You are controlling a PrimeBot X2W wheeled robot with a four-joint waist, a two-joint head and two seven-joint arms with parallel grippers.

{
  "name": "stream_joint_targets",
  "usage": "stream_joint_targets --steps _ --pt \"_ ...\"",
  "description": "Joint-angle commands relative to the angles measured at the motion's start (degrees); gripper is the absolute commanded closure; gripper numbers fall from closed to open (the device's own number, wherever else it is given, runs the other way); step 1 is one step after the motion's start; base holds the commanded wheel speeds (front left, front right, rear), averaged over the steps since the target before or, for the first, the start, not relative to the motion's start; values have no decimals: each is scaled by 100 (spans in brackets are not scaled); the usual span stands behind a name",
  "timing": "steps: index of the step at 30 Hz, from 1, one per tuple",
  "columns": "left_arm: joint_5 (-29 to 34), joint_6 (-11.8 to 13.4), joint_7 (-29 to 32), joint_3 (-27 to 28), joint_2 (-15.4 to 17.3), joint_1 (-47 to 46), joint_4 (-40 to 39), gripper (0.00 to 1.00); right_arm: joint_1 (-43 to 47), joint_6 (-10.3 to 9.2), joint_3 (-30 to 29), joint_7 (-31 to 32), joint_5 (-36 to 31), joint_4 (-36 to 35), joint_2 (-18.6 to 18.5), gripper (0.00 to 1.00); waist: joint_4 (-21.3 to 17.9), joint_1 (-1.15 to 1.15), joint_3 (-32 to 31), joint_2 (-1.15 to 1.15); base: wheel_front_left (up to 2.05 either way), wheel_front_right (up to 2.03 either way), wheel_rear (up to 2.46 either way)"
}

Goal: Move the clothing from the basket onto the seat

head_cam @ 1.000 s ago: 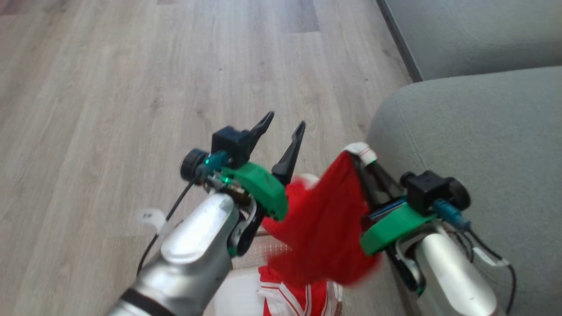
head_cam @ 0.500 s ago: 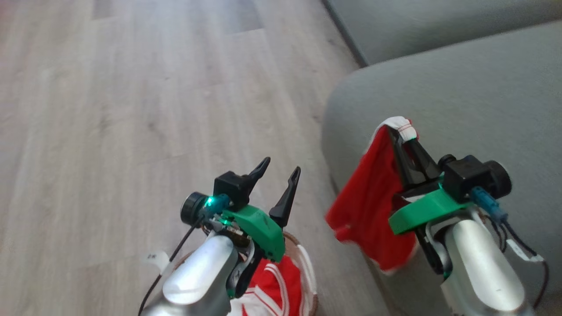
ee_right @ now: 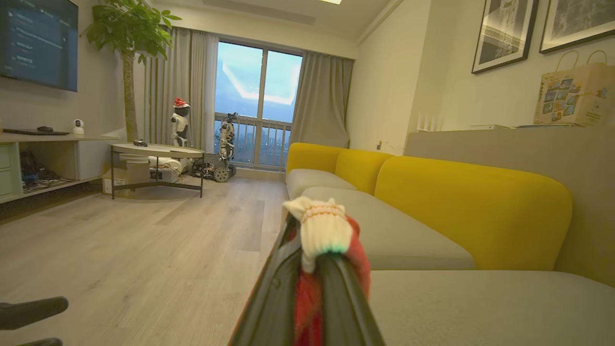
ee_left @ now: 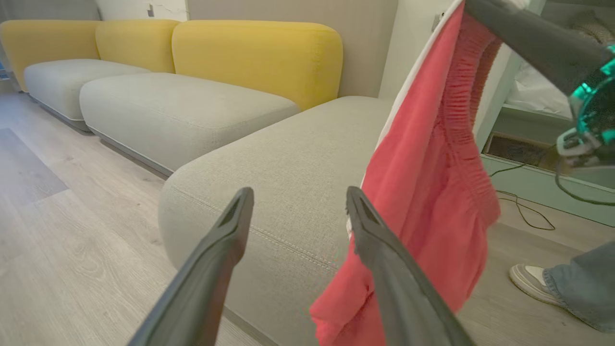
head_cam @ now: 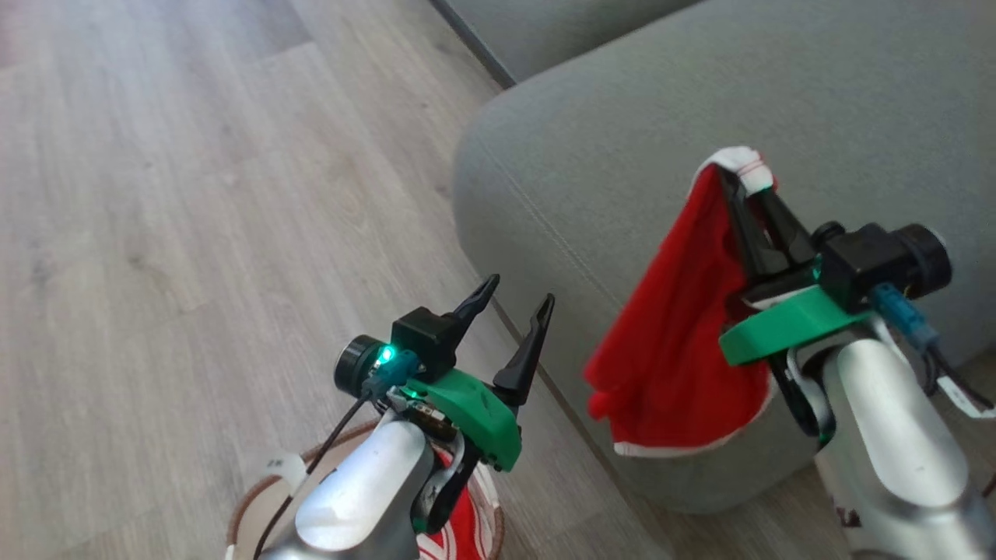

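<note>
In the head view, your right end effector [head_cam: 748, 180] is pinched shut on the white band [head_cam: 739, 161] of a red garment [head_cam: 677, 350]. The garment hangs loose against the rounded end of the seat [head_cam: 607, 132], with its hem well below the cushion's top. Your left end effector [head_cam: 521, 289] is spread wide and holds nothing. It sits above the basket [head_cam: 247, 498] on the floor [head_cam: 156, 194], where more red clothing [head_cam: 467, 523] lies. Judging from this, carry the garment further in over the cushion before you let go, because thin cloth dropped at a rounded edge is likely to slide off. In the left wrist view, the seat's stitched corner shows between the open fingers. The garment hangs just beside the right-hand finger, and you cannot tell whether they touch, so move that arm gently or leave it where it is to avoid a snag. A person's shoe [ee_left: 528, 281] rests on the floor beyond the garment, so give that side room. In the right wrist view, the two fingers meet on the band with red cloth bunched beneath. The flat top of the seat lies ahead and to the right. Steer that way, lower until the fabric pools on the cushion, and only then open.
</note>
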Motion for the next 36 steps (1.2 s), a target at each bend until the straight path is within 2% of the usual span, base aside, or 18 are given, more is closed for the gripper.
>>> stream_joint_targets --steps 1,6,11,17,23,30,36 --pt "69 13 -71 170 56 -115 -214 0 -355 -2 135 -37 46 -191 -24 100 -97 0 108 0 0 0 0" --pt "138 18 -71 88 56 -131 -270 0 -618 -2 202 -37 98 -7 -220 100 -29 0 227 0 0 0 0" --pt "262 66 -71 105 56 -176 -280 0 -1252 -2 273 -36 275 382 -421 100 177 0 395 0 0 0 0" --pt "615 96 -71 172 78 -344 -381 0 -2496 -2 219 64 594 1116 -711 100 517 0 929 0 0 0 0" --pt "873 119 -71 304 283 -681 -547 0 -3980 -2 97 102 757 1817 -1102 100 826 0 1729 0 0 0 0" --pt "1059 175 -29 387 533 -1072 -807 0 -5385 -2 -317 52 649 2557 -1751 100 1172 0 2630 0 0 0 0" --pt "1154 211 25 403 609 -1326 -1022 0 -5953 -2 -948 -15 302 2858 -2084 100 1399 0 3156 0 0 0 0"
